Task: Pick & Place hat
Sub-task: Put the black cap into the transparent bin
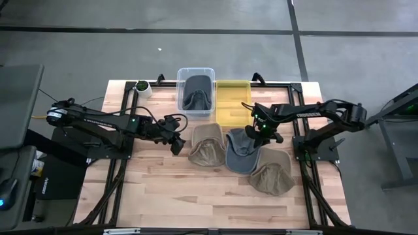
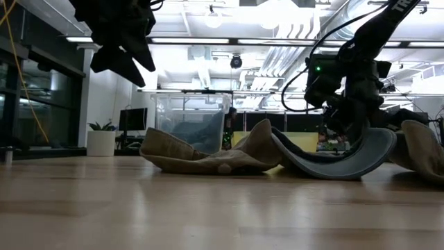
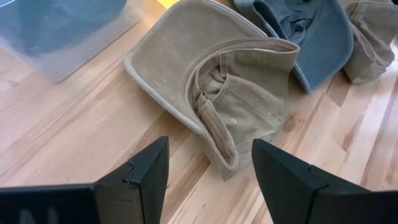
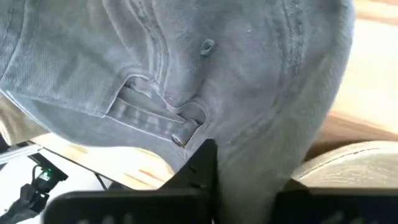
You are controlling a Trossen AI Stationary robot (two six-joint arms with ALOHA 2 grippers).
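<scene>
1. Open lab floor, grey concrete; wooden table (image 1: 163,176) with black frame rails. Potted plant (image 1: 142,86) at the back left corner.
2. Left gripper (image 1: 176,139) hangs above the table just left of the hats, fingers (image 3: 146,171) spread apart, nothing between them.
3. Clear bin (image 1: 196,91) at the back already holds one dark hat (image 1: 196,98); yellow bin (image 1: 233,101) beside it, contents not readable.
4. Tan hat (image 1: 205,147) lies crumpled, brim up; in the left wrist view it sits right ahead of the open fingers, not touched.
5. Grey hat (image 1: 241,153) is mid-table, overlapping the tan one. Right gripper (image 1: 256,132) is down on its back edge; wrist view shows cloth packed against the fingers, looks clamped on the grey fabric near the strap buckle.
6. Second tan hat (image 1: 273,175) lies furthest right, partly under the grey.
7. Handling guess: light, soft cotton, crown collapses and drapes; brim stiffer. Pinch a fabric fold or the brim edge; neighbours overlap, so a lift may drag them.
</scene>
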